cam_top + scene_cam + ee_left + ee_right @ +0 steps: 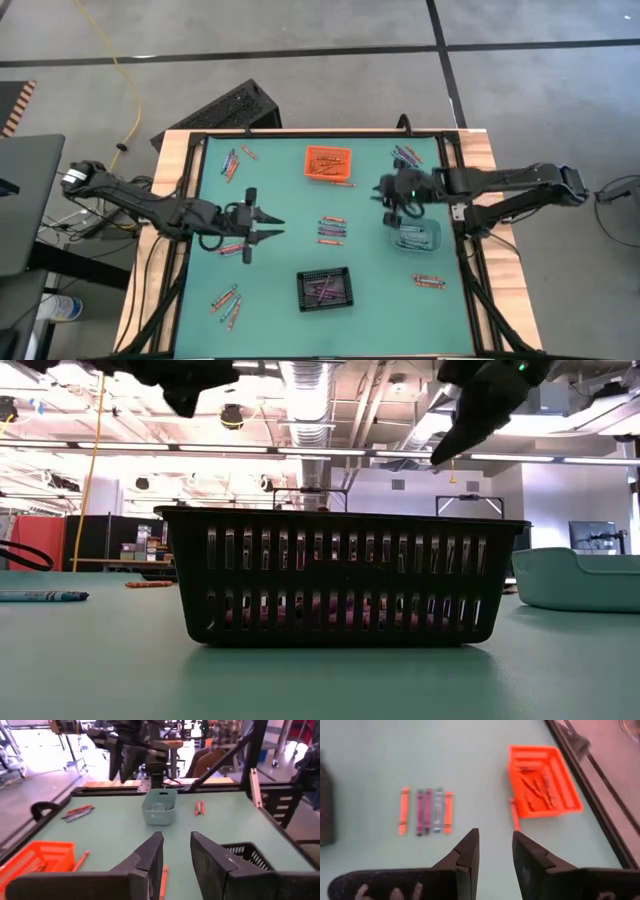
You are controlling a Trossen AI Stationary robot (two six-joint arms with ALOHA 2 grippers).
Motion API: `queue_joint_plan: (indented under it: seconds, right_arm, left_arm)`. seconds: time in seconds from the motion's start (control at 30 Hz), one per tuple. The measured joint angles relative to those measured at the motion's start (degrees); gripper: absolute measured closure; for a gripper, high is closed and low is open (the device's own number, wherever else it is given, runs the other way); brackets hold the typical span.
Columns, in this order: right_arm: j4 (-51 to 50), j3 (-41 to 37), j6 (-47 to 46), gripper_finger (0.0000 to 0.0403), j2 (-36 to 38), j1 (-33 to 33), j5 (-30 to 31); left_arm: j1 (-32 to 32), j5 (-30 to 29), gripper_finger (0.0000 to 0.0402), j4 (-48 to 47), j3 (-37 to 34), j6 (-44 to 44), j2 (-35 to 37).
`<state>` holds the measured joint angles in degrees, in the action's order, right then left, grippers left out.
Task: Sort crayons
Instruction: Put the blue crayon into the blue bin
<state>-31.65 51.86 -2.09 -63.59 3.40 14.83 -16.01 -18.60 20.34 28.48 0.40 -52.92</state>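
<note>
You're dealing w/ crayons [332,229]: light, stiff, thin wax sticks w/ paper wraps, prob. easy to roll or snap, so pinch one across its mid-length. That row lies at frame centre of the high view, others scattered upper left, lower left and right. Left gripper [262,225] hangs centre-left, fingers apart, nothing held; a crayon [232,249] lies just below-left of it. Right gripper [388,190], centre-right above the teal bin [432,243], also parted and empty.
</note>
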Motion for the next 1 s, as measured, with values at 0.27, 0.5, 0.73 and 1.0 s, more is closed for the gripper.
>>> queue_joint_plan:
  seconds: [0.27,0.5,0.73,1.0]
  right_arm:
    - [-1.55,-0.04,5.49,0.0292,-2.6,18.31,-9.56]
    - [-6.82,-0.04,5.56,0.0292,-5.5,31.76,-10.23]
    - [-8.23,-0.05,6.8,0.0292,-12.01,42.64,-10.43]
    - [-4.08,-0.07,5.3,0.0292,-23.78,46.28,-10.43]
  left_arm:
    - [2.93,-0.12,0.0313,-0.02,-1.39,7.45,2.3]
    - [4.29,2.97,0.0313,-2.7,-1.39,11.47,2.43]
    - [4.5,4.09,0.0313,-6.73,-1.39,2.66,9.82]
    - [4.32,5.93,0.0313,-6.75,-3.36,-5.21,11.62]
